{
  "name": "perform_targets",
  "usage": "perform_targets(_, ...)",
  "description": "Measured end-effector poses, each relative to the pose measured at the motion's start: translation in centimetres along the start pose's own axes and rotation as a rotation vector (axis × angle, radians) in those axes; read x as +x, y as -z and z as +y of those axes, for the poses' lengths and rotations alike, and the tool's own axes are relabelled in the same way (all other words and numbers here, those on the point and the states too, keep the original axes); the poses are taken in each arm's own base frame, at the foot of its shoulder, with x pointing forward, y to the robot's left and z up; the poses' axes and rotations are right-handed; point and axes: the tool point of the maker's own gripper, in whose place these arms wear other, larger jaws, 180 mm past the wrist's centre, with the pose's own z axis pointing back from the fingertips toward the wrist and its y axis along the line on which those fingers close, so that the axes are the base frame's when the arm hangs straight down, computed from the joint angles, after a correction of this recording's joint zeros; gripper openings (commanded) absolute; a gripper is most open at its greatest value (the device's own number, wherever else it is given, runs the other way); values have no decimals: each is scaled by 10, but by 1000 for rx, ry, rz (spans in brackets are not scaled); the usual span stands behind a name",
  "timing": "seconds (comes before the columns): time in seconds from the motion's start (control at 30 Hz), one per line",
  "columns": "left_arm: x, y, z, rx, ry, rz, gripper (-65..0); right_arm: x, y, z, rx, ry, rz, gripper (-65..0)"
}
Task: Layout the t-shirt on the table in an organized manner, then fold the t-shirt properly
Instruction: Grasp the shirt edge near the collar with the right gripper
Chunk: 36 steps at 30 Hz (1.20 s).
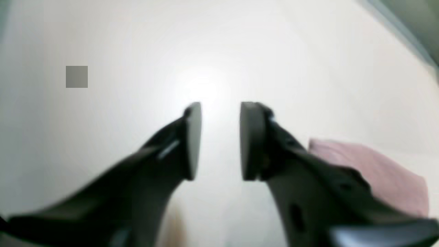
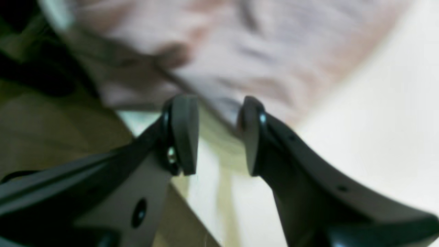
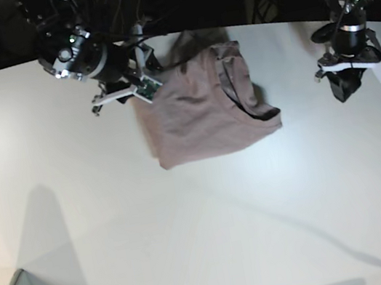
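Dark fingers of the left end effector (image 1: 220,140) fill the foreground of the left wrist view, parted with bare white counter (image 1: 103,144) showing through the gap and nothing between them. Only a corner of the t-shirt (image 1: 377,171) shows behind the right-hand finger, so this arm is well apart from the cloth. In the base view it hangs on the picture's right, wrist bent down and fingers aimed at the counter (image 3: 194,245), probably parked out of the way until a fold needs two hands.

Over at the right end effector (image 2: 219,137), the fingers also stand apart with a clear gap; the view is blurred, but as far as I can tell no cloth is pinched between them. The t-shirt (image 2: 240,44) lies just beyond the tips, its edge near the counter's rim.

From the base view, the t-shirt (image 3: 203,107) rests at the far middle of the counter as a rough, partly doubled-over block, the collar band curling along its right side and some cloth bunched at the far edge. It is not yet neatly squared. The right end effector (image 3: 138,87) sits at the garment's far-left corner, arm reaching in low from the back, which suits letting go of that corner or taking a new hold there.
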Motion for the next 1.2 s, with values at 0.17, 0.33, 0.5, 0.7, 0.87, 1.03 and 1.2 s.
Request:
perform_targets(0.17, -16, -2, 5, 13, -25, 73, -320, -6, -4, 19, 31, 19, 2, -424)
perform_targets(0.33, -11, -1, 24, 56, -33, 68, -320, 3, 0, 53, 85, 96, -22, -388)
perform_targets(0.5, 6, -2, 55, 136, -44, 25, -320, 12, 3, 63, 95, 134, -41, -332)
perform_targets(0.7, 11, -4, 62, 152, -47, 11, -320, 15, 7, 61, 96, 129, -44, -343)
perform_targets(0.87, 10, -4, 62, 153, -52, 15, -320, -11, 21, 88, 186, 101, 40, -484)
perform_targets(1.03, 9, -4, 63, 155, -51, 15, -320, -15, 27, 93, 205, 111, 52, -481)
perform_targets(1.2, 10, -4, 63, 154, -51, 13, -320, -17, 32, 93, 211, 111, 61, -481)
